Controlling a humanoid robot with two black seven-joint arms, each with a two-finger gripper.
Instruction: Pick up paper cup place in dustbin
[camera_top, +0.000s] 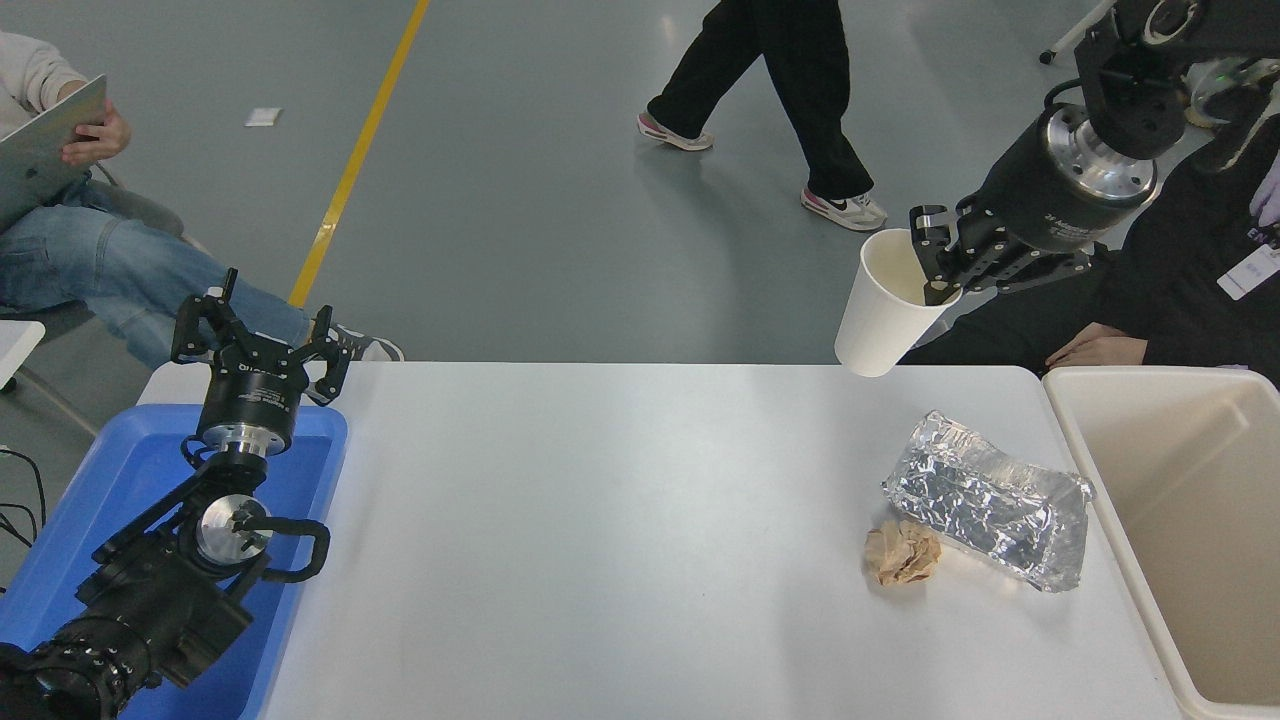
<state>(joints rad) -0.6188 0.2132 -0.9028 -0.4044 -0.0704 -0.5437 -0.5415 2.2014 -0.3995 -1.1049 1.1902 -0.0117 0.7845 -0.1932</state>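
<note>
The table (600, 540) is flanked on the right by the dustbin (1075, 440), not yet reached. The left gripper (262, 345) is parked, fingers spread, over the blue tray (120, 480). The foil bag (985, 510) and paper ball (902, 552) are left lying (not task items). The cup (885, 305) is held aloft by its rim, clamped in the right gripper (935, 270), above the table. The carrying step is judged in hand; a move rightward over the bin is needed before release.

White lettering rings the wrist of the right hand (938, 270), too small to read. More print sits on the left hand (262, 335), upside down and blurred. Nothing else carries legible text.
</note>
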